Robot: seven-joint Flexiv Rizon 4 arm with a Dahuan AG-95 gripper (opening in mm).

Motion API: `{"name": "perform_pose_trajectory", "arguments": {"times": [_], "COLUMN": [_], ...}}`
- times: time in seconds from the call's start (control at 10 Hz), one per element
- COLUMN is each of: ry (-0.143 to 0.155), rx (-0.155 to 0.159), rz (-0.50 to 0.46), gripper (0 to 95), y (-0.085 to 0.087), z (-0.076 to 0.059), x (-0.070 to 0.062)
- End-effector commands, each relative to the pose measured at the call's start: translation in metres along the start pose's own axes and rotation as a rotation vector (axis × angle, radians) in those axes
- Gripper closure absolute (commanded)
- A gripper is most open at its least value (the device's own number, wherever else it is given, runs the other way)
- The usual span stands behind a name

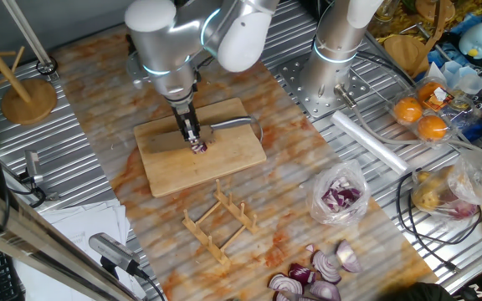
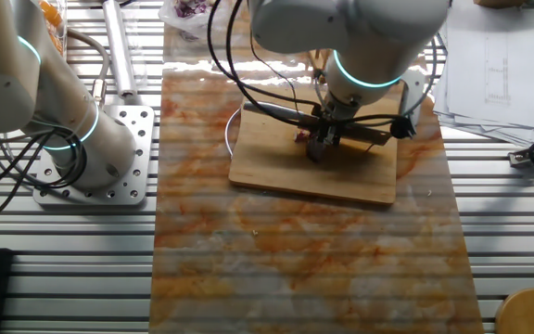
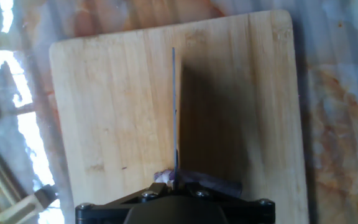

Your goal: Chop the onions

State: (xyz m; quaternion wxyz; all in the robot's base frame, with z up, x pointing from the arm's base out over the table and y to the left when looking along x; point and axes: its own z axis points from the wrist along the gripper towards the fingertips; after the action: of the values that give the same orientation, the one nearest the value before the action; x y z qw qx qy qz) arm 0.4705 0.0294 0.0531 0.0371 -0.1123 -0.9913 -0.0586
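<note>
A small piece of red onion (image 1: pixel 199 148), purple and whitish, lies near the middle of the wooden cutting board (image 1: pixel 166 159). My gripper (image 1: pixel 191 135) stands straight over it, shut on a knife (image 1: pixel 233 124) whose metal part sticks out to the right. In the other fixed view the knife (image 2: pixel 276 112) crosses the board (image 2: pixel 276 172), with the onion (image 2: pixel 301 136) beside the gripper (image 2: pixel 321 147). In the hand view the blade (image 3: pixel 174 112) shows edge-on down the board (image 3: pixel 110 106). The onion (image 3: pixel 163 177) lies at its near end, partly hidden by the gripper (image 3: pixel 174 185).
A wooden rack (image 1: pixel 220 219) lies in front of the board. A clear bag of purple chunks (image 1: pixel 340 196) and larger onion wedges (image 1: pixel 316 276) are at the front right. A second arm's base (image 1: pixel 333 75), oranges (image 1: pixel 421 117) and a wooden stand (image 1: pixel 28 96) ring the mat.
</note>
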Motion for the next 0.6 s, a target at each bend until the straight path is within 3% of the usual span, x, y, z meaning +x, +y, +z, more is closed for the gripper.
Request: {"name": "perform_pose_trajectory", "arguments": {"times": [0.1,0.6], "ry": [0.006,0.006], "rx": [-0.005,-0.005], "rz": [-0.017,-0.014], "gripper": [95.0,95.0], "y": [-0.0070,-0.0102], "z": [-0.0072,-0.0031], "x": [0.0040,0.0020]}}
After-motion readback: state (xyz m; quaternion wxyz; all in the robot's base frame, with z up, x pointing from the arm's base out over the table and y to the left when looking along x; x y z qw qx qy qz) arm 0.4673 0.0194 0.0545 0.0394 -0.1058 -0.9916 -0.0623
